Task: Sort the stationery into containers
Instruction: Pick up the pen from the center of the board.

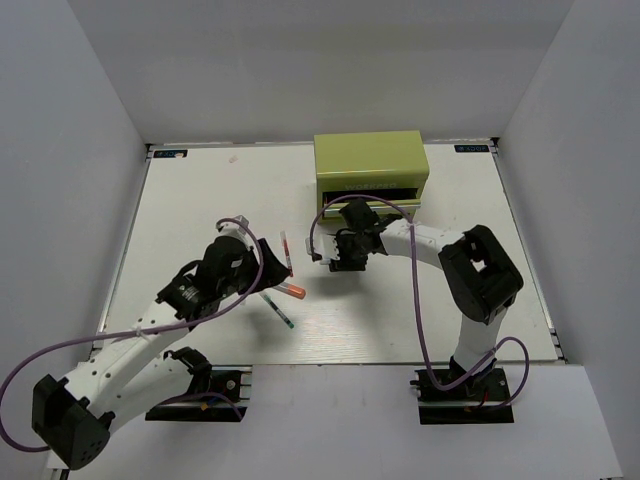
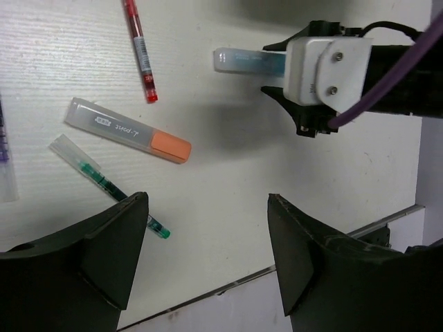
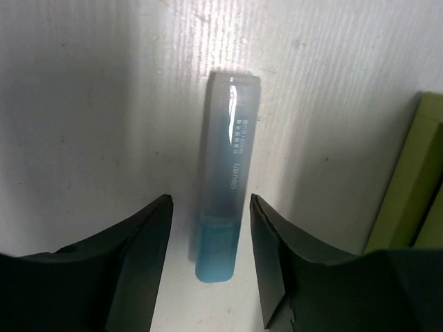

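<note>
A light-blue bar [image 3: 228, 173] lies flat on the white table between my right gripper's [image 3: 211, 204] open fingers, with a small gap on each side. It also shows in the left wrist view [image 2: 246, 61], poking out from my right gripper [image 2: 304, 104]. My left gripper [image 2: 208, 207] is open and empty above the table. Under and ahead of it lie a red-white pen [image 2: 140, 52], an orange-capped grey marker [image 2: 128, 129] and a green-tipped pen [image 2: 107, 185]. The olive-green drawer box [image 1: 370, 165] stands at the back, just behind my right gripper [image 1: 342, 260].
The box's side shows at the right edge of the right wrist view [image 3: 415, 187]. The table's near edge [image 2: 291, 266] shows low in the left wrist view. A clear item with purple print [image 2: 5, 162] lies at the left wrist view's left edge.
</note>
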You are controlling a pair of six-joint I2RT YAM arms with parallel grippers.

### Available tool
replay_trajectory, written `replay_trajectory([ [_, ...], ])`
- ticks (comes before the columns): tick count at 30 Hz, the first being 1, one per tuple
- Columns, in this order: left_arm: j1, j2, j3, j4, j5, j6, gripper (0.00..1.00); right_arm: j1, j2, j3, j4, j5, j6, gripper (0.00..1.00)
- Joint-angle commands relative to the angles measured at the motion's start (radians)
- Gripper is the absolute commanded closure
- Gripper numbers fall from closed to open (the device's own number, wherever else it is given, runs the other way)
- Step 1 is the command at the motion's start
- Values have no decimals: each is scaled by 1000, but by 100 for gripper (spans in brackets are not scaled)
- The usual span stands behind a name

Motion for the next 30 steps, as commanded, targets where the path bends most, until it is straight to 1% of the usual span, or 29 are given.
replay_trajectory([
  [1,-3,-82,-21,53,12,89,20,-1,31,27,-88,-57,-52,46],
  [2,-3,-94,-22,65,12,105,20,4,31,29,-124,-63,-56,49],
  [4,-3,-126,-22,65,12,161,19,4,39,32,-173,-97,-87,52],
  [5,-3,-135,-22,75,3,180,19,2,35,34,-195,-106,-92,57],
  [7,-3,-155,-22,75,-6,233,19,2,27,29,-238,-138,-102,62],
  [8,-3,-177,-22,88,-16,250,19,1,24,21,-263,-152,-104,68],
  [11,-3,-197,-32,104,-16,318,19,-2,-11,9,-327,-190,-110,78],
  [12,-3,-212,-41,134,-16,338,19,-1,-22,-2,-333,-197,-107,85],
  [15,-3,-221,-77,205,67,427,17,-8,-93,-25,-329,-230,-52,89],
  [16,-3,-208,-77,217,100,465,17,-11,-149,-29,-323,-236,-22,90],
  [18,-3,-180,-77,226,127,506,17,-15,-189,-40,-292,-237,0,90],
  [19,-3,-162,-77,227,151,523,17,-18,-230,-42,-281,-226,37,92],
  [20,-3,-122,-63,227,168,568,17,-19,-272,-40,-264,-224,48,92],
  [22,-3,-85,-52,227,228,612,15,-36,-323,-40,-229,-188,83,95],
  [23,-3,-70,-42,227,242,643,15,-39,-368,-43,-203,-180,121,95],
  [25,-3,-34,-32,236,265,669,15,-54,-396,-51,-152,-146,147,98],
  [26,-3,-34,-32,246,265,697,15,-59,-430,-61,-92,-105,173,98],
  [28,-3,-24,-41,262,277,726,14,-73,-452,-69,-41,-66,198,98],
  [29,-3,-14,-51,277,277,743,14,-93,-475,-77,25,-10,219,98],
  [30,-3,-14,-51,277,277,770,14,-96,-481,-75,48,4,223,98],
])
